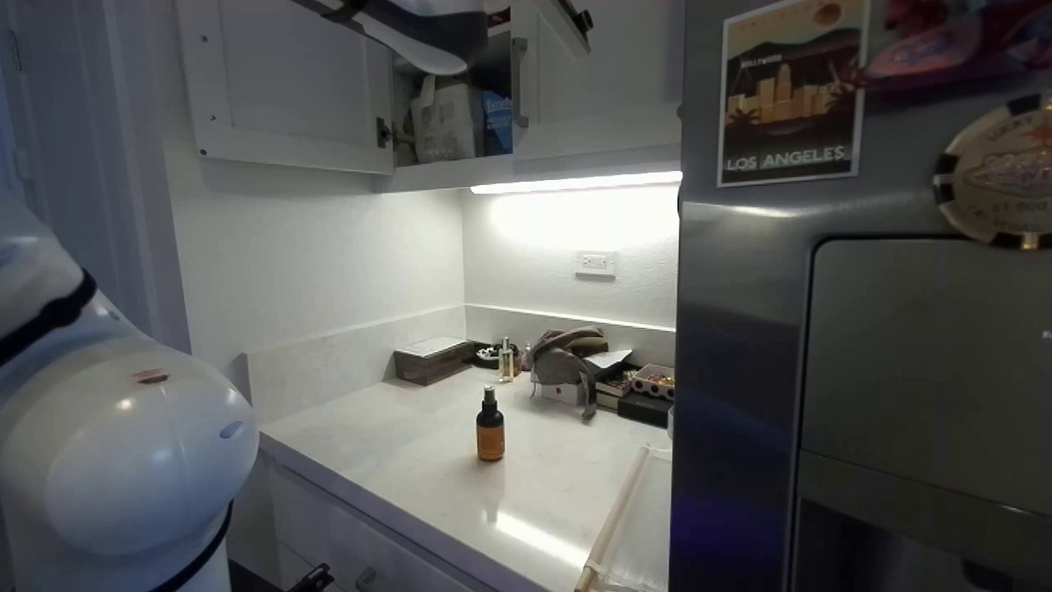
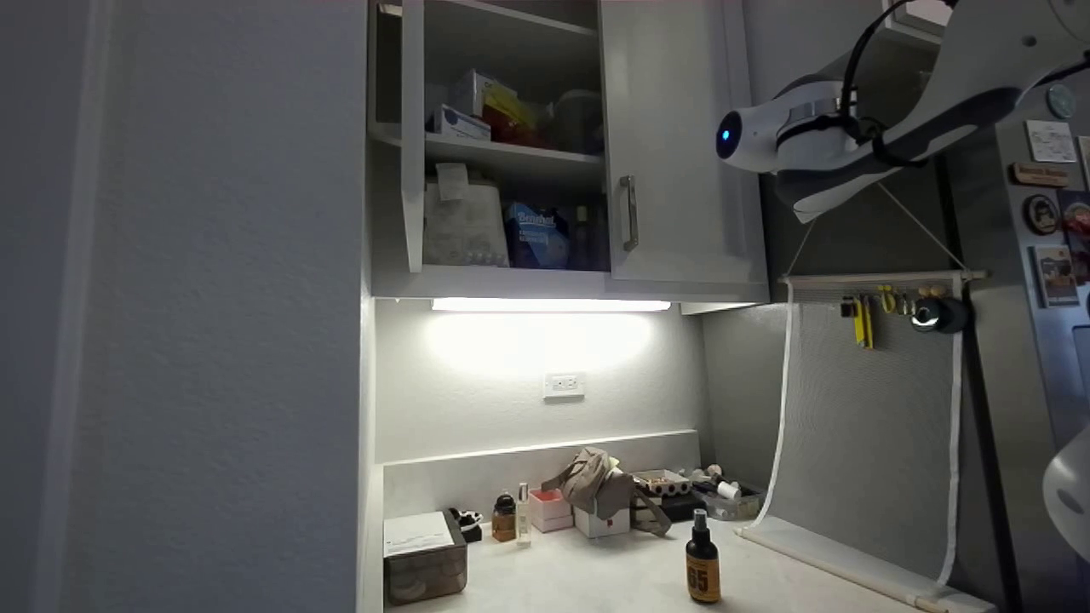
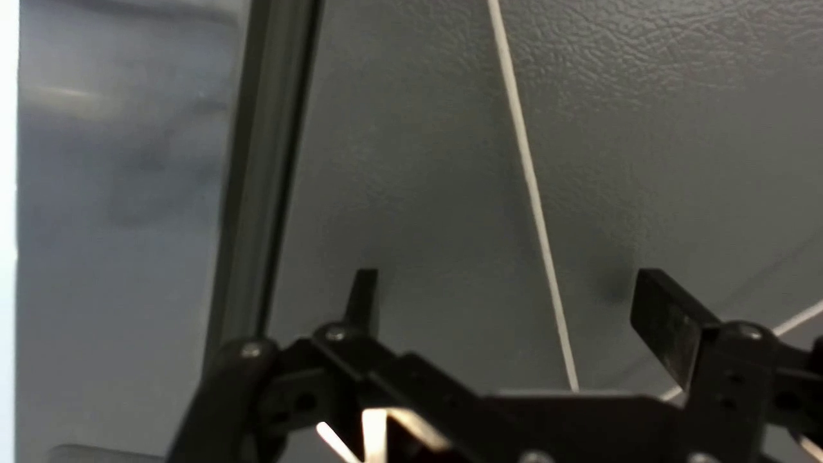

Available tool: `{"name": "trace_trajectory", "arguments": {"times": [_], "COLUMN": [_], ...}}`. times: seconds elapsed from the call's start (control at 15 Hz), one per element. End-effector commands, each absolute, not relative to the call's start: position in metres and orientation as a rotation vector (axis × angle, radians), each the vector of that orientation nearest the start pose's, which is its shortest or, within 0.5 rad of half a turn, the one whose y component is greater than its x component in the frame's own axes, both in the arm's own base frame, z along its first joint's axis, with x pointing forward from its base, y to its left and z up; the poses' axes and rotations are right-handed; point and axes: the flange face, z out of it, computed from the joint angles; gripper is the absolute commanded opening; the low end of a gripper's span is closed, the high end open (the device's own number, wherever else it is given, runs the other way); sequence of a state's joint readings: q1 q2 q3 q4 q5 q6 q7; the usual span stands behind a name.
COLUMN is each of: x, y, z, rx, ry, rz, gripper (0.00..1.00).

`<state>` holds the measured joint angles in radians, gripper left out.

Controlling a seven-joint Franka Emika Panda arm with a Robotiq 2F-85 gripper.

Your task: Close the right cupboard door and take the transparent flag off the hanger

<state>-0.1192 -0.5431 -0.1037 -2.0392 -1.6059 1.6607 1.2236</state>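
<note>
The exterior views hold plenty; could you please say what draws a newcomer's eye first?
Probably the glowing white strip light under the white wall cupboard, in both exterior views. Next, perhaps, the large white-edged transparent sheet hanging alongside the grey fridge in an exterior view. The orange-and-black spray bottle standing on the white counter may follow.

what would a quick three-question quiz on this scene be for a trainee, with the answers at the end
1. True or false: in the wrist view, the gripper stands open.
2. Where does the orange-labelled spray bottle stand? a) inside the cupboard b) on the counter c) on top of the fridge
3. What runs along the lower edge of the transparent flag?

Key: 1. True. 2. b. 3. A tan strip.
</note>
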Motion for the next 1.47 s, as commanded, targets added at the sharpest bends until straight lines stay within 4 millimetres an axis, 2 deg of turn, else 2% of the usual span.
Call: {"name": "trace_trajectory", "arguments": {"times": [0.0,0.07,0.13,0.73,1.13,1.4], "x": [0.349,0.348,0.348,0.349,0.349,0.348], "y": [-0.199,-0.199,-0.199,-0.194,-0.192,-0.188], "z": [0.762,0.762,0.762,0.764,0.767,0.777], "rx": [1.217,1.215,1.214,1.202,1.2,1.15], "ry": [-1.087,-1.086,-1.083,-1.072,-1.08,-1.146], "rz": [0.927,0.929,0.93,0.937,0.955,1.041], "gripper": [0.88,0.74,0.65,0.0,0.0,0.0]}}
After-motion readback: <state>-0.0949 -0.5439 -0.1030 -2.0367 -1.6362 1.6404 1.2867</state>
